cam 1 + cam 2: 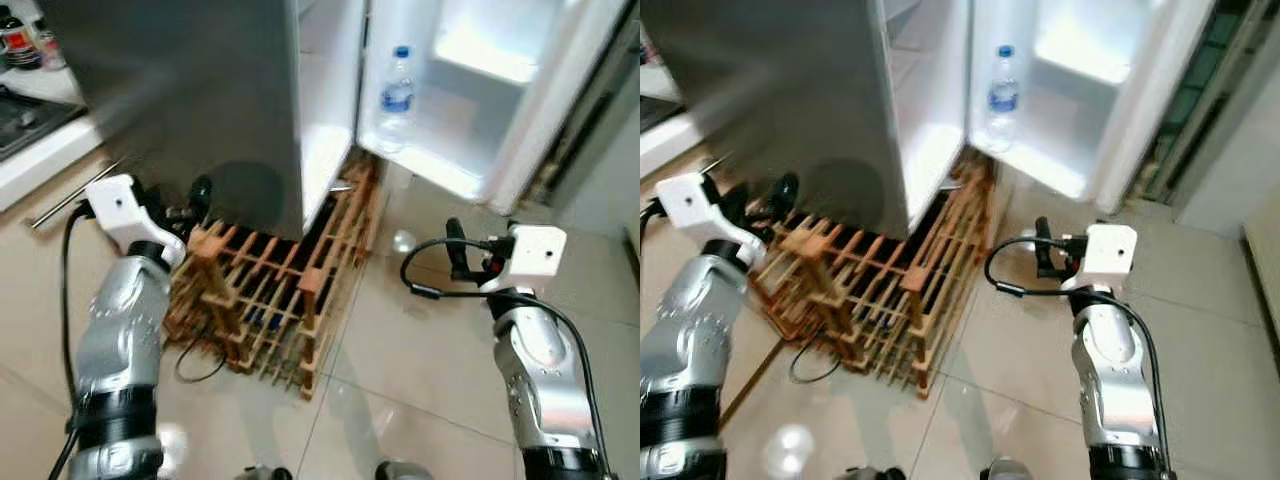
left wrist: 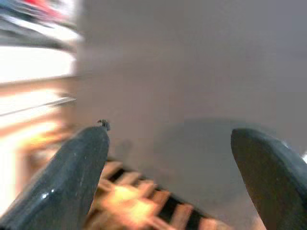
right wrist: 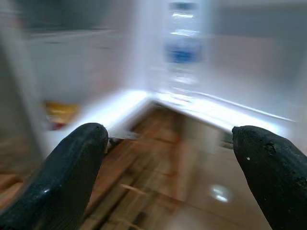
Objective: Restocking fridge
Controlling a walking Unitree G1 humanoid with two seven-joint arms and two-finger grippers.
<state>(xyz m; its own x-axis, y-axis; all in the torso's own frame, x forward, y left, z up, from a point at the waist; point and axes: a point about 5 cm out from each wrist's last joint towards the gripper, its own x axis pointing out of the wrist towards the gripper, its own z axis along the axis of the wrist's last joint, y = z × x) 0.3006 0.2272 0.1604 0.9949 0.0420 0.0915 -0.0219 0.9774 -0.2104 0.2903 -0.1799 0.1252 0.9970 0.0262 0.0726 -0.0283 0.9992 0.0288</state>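
Both silver arms rose nearest my view. My left gripper (image 2: 168, 177) hovered, fingers spread and empty, over the slatted wooden crate (image 1: 270, 300) on the glossy beige tiled floor (image 1: 420, 350), facing the grey fridge side (image 1: 190, 90). My right gripper (image 3: 170, 177), also spread and empty, pointed at the clear plastic water bottle with the blue label (image 1: 397, 97), standing upright in the open white fridge door shelf (image 1: 440, 165).

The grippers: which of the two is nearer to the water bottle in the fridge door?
The right gripper. It is raised over the floor tiles, facing the bottle on the door shelf. The left gripper is over the wooden rack, by the fridge's grey side.
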